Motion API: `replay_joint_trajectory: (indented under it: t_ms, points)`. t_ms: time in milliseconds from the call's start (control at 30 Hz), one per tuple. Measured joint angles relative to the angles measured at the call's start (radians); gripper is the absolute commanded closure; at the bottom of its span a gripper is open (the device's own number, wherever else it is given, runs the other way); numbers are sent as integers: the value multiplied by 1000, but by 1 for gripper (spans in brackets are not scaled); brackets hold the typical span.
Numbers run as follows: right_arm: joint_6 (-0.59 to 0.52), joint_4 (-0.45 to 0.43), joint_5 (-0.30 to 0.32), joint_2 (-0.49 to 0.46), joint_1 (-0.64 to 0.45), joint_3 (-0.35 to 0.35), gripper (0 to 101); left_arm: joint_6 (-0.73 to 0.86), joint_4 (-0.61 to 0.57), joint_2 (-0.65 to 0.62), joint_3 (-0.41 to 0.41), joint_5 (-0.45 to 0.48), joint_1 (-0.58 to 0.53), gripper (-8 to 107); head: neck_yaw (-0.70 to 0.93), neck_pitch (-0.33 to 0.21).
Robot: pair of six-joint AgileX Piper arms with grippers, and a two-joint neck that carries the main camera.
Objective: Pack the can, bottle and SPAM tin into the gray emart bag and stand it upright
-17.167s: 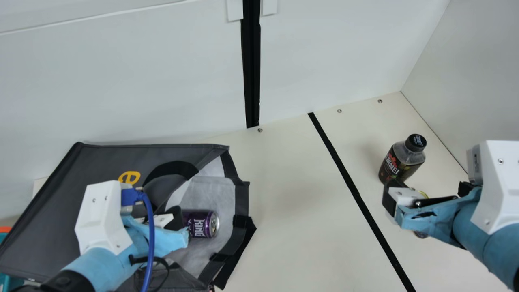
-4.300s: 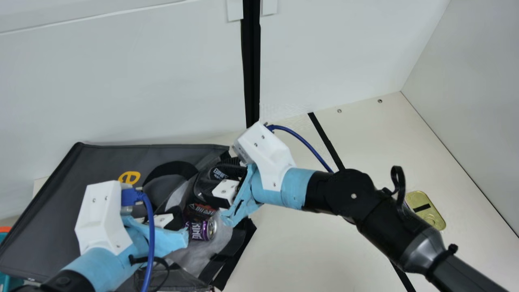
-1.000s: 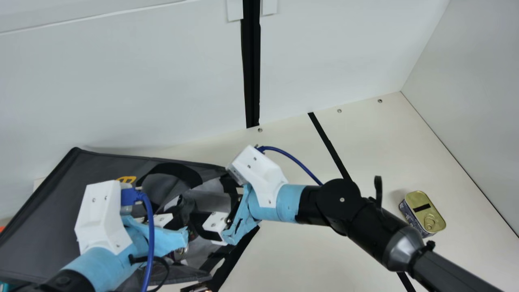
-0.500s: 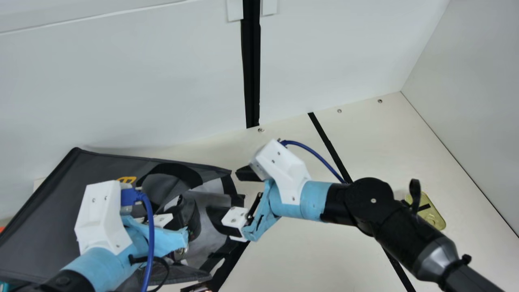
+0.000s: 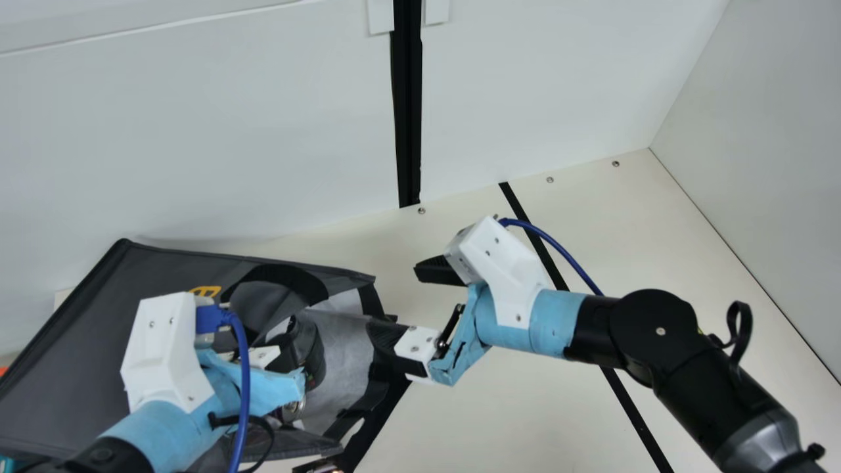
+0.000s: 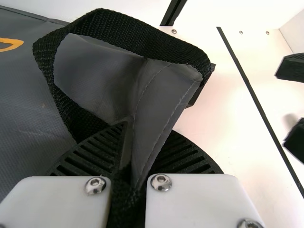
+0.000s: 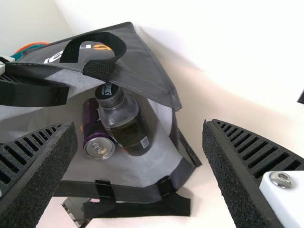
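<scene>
The gray emart bag (image 5: 151,269) lies on its side, its mouth towards the table's middle. My left gripper (image 5: 286,356) is shut on its upper fabric by the handle; the left wrist view shows the cloth between the left gripper's fingers (image 6: 135,147). Just outside the mouth, my right gripper (image 5: 397,299) stands open and holds nothing. In the right wrist view, beyond the open right gripper (image 7: 140,127), the dark bottle (image 7: 130,128) and purple can (image 7: 97,130) lie side by side inside the bag. My right arm hides nearly all of the SPAM tin, bar a yellow sliver (image 5: 700,331).
A black tape line (image 5: 627,401) crosses the cream table (image 5: 525,407). White walls stand behind and at the right. Part of a teal and orange object (image 7: 35,47) shows past the bag in the right wrist view.
The bottle went from the table into the bag, and my right gripper let go and backed out to the right. The bag's upper side has sagged. My left arm has kept still.
</scene>
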Motion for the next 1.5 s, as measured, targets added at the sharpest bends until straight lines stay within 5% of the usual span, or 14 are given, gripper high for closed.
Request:
replay_joint_trajectory:
  t_ms: [1067,1500]
  points:
    - [180,-251,-29,-194,-259,42,6,0,0,0,0,0,0,107,-2,0]
    - [273,-445,-92,-229,-373,46,6,0,0,0,0,0,0,107,-2,0]
